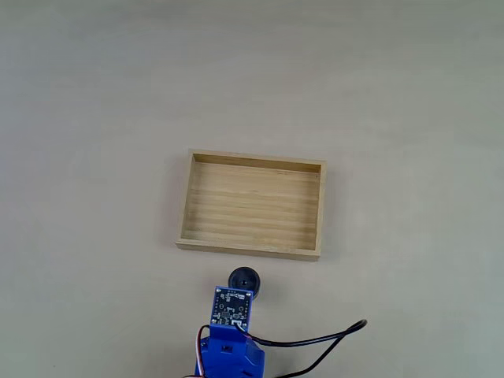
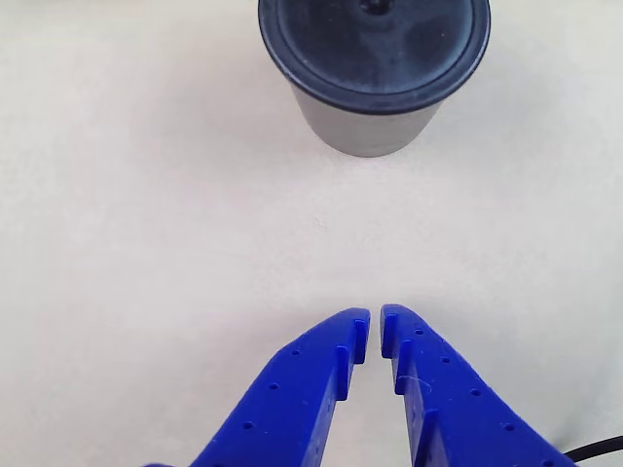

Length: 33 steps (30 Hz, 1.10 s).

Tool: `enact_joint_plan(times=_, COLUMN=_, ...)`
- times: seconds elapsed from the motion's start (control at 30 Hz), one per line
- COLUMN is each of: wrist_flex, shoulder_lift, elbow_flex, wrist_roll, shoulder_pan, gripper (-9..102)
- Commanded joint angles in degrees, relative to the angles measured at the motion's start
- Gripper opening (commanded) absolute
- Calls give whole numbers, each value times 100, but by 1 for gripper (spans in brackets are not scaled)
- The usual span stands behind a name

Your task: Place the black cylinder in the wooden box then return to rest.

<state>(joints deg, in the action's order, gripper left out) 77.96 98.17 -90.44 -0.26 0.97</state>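
Your items on the bench (image 1: 94,94):
- Wooden box (image 1: 252,246), nothing inside it.
- Black cylinder (image 1: 242,279), upright on the bench just outside the box's near wall (top edge of the other view).
- Your claw (image 2: 375,326): blue, tips nearly touching, gripping nothing, short of the cylinder.
- Circuit board (image 1: 232,306), black cable (image 1: 315,340).

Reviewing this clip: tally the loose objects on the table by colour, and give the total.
Black: 1, the black cylinder standing on the table just outside the box's near wall.
Pale wood: 1, the wooden box, nothing inside it.
Total: 2.
Not counted: the blue gripper, shut and holding nothing, short of the cylinder.
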Motion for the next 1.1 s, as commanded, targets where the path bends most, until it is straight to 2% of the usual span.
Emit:
enact_joint_plan(times=0.0, wrist_flex=-44, shoulder_lift=-325, elbow_flex=62, wrist_roll=-9, shoulder_pan=79, gripper=0)
enact_joint_plan(times=0.3, wrist_flex=-492, shoulder_lift=-1266, elbow_flex=879, wrist_roll=9, shoulder_pan=-18, gripper=0)
enact_joint_plan(times=0.57, wrist_flex=-571, shoulder_lift=-2188, elbow_flex=1793, wrist_roll=308, shoulder_pan=-211, gripper=13)
enact_joint_plan(times=1.07, wrist_flex=-1028, shoulder_lift=-3744, elbow_flex=3243, wrist_roll=642, shoulder_pan=-431, gripper=28)
